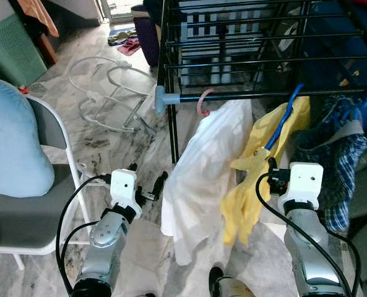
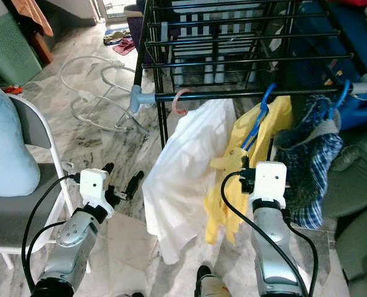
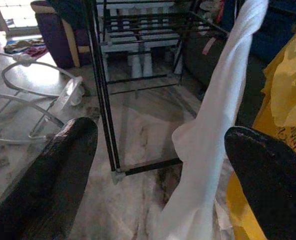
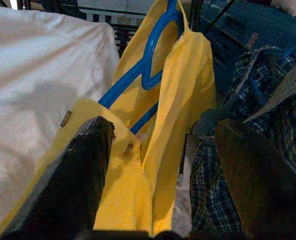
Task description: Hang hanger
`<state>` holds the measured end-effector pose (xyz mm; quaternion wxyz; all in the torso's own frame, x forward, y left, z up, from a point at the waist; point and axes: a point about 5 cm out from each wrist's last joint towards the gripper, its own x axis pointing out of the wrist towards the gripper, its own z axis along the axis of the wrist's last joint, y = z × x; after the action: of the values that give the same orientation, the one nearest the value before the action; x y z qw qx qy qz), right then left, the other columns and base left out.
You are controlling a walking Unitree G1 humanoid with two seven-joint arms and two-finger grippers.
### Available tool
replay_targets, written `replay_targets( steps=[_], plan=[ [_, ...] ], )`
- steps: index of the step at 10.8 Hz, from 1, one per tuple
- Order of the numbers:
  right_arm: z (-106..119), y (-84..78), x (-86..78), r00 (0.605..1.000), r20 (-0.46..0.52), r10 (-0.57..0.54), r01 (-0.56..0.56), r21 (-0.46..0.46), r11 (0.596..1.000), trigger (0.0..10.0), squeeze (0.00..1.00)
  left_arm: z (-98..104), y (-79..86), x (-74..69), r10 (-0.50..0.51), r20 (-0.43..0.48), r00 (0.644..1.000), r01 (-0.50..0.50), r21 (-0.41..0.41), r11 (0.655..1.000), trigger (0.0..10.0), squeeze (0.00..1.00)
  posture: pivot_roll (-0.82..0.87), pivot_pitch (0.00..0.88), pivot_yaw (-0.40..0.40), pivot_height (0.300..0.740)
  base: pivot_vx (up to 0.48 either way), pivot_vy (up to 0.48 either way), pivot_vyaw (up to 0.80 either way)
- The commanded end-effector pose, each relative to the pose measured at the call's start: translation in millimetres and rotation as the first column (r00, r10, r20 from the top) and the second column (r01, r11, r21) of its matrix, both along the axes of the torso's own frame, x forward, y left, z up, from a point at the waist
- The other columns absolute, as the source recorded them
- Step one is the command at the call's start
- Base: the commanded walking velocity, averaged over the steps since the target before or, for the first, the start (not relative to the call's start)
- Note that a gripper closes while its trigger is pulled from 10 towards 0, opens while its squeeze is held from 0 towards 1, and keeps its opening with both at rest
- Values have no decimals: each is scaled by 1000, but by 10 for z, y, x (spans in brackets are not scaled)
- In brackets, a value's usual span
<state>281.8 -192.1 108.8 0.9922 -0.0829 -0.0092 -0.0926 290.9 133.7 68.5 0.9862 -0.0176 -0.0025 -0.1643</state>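
Right wrist view: open right tool (image 4: 157,175) faces blue hanger (image 4: 147,75) slanting up to the rail (image 1: 245,97).

Both arms fwd, left claw (image 1: 147,184) & right claw (image 4: 162,170) (fingers spread).

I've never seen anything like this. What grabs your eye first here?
The clothes hanging from the black drying rack: a big white shirt on a pink hanger, a bright yellow garment on a blue hanger beside it, and a blue plaid shirt to the robot's right. Below them, the right gripper faces the yellow garment with jaws open. The left gripper, also open, hovers over the marble floor near a grey folding chair.
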Motion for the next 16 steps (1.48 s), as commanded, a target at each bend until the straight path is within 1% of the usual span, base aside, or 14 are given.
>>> replay_targets(
  steps=[1,2,3,4,8,10,11,13,14,15,16],
  plan=[
    [10,40,21,1000,2,26,-26,4,1000,10000,1000,-6,60,-1,18,-9,1000,-17,20,1000,10000,0,-134,165,85,740,0,0,0],
    [28,81,35,998,6,69,-69,-45,997,10000,1000,-3,79,-1,33,-5,999,-33,27,999,10000,0,-134,167,87,740,0,0,0],
    [28,136,39,996,3,91,-91,-56,994,10000,1000,2,100,-2,40,-2,999,-40,33,999,10000,0,-133,169,90,740,0,0,0],
    [8,154,34,995,-2,97,-97,-51,994,10000,1000,0,100,-5,38,-5,999,-38,35,999,10000,0,-131,169,88,740,0,0,0],
    [3,154,55,995,-12,102,-103,-61,993,10000,1000,-10,99,-21,41,-10,999,-41,39,998,10000,0,-129,170,90,740,0,0,0],
    [13,115,115,997,-21,73,-75,-71,995,10000,1000,-16,92,-28,38,-15,999,-38,38,999,10000,0,-133,175,91,740,0,0,0],
    [10,106,195,997,-46,54,-58,-72,996,10000,1000,-23,79,-31,31,-19,999,-31,37,999,10000,0,-138,179,94,740,0,0,0],
    [26,124,371,996,-79,51,-53,-30,998,10000,1000,-32,51,-35,13,-25,1000,-12,38,999,10000,0,-138,181,98,740,0,0,0],
    [64,134,499,995,-90,48,-49,-2,999,10000,1000,-33,41,-37,4,-26,1000,-2,39,999,10000,0,-133,182,101,740,0,0,0],
    [107,101,583,995,-94,29,-27,23,999,10000,961,-36,35,-41,-2,-28,1000,3,41,999,10000,0,-130,181,99,740,0,0,0],
    [152,57,647,995,-99,0,6,63,998,10000,890,-39,35,-43,-5,-29,1000,6,42,999,10000,0,-121,181,99,740,0,0,0]
  ],
)
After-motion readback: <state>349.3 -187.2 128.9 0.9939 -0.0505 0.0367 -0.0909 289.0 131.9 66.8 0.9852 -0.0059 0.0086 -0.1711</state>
